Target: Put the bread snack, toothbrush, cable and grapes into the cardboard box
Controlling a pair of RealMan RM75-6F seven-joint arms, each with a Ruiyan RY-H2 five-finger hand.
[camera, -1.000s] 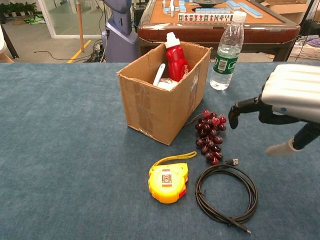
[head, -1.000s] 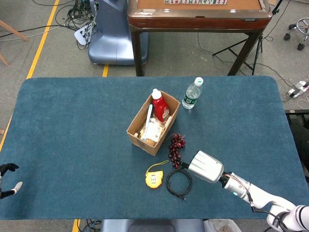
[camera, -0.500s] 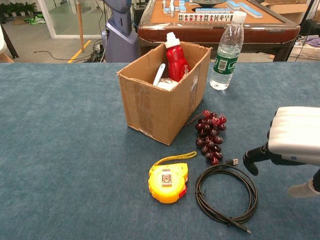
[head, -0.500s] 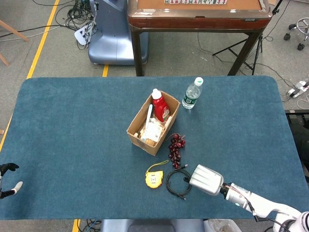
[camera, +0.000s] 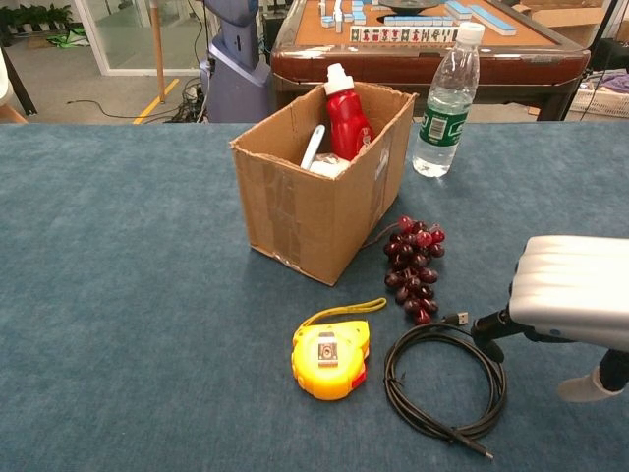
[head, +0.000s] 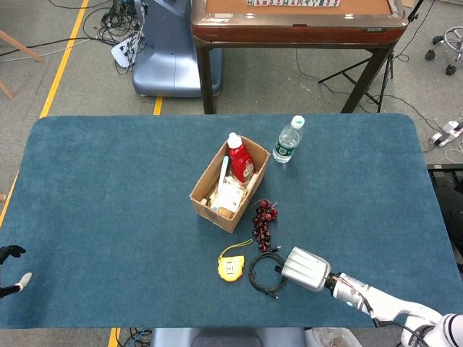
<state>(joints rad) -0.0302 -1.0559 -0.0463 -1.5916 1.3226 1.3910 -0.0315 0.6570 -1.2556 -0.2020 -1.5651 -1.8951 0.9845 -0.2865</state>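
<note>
Table (head: 108,188) covered in blue felt carries everything here. Cardboard box (camera: 305,211) stands open near its middle, seen in the chest view with a red bottle (camera: 346,113) upright at its far side, a white toothbrush (camera: 313,146) leaning on the inner wall, and a pale packet (head: 230,196) lying on the floor, probably the bread snack. At about two o'clock from the box a clear water bottle (camera: 447,98) stands upright, close beside it.

The right hand (camera: 570,295) hangs palm down at about five o'clock from the box, its silver back hiding most of the fingers; one dark fingertip (camera: 486,339) reaches down just beside the cable, and the thumb sits apart lower right. Whether that fingertip touches the cable, I cannot tell, nor how far the hand is spread.

Grapes (camera: 413,267), dark red, lie on the felt just beside the box's near right corner. The black cable (camera: 442,383) lies coiled on the felt at six o'clock from the grapes, its plug near them. A yellow tape measure (camera: 331,356) sits at nine o'clock from the coil.

The left hand (head: 11,271) shows only at the head view's left edge, nothing visibly in it.
</note>
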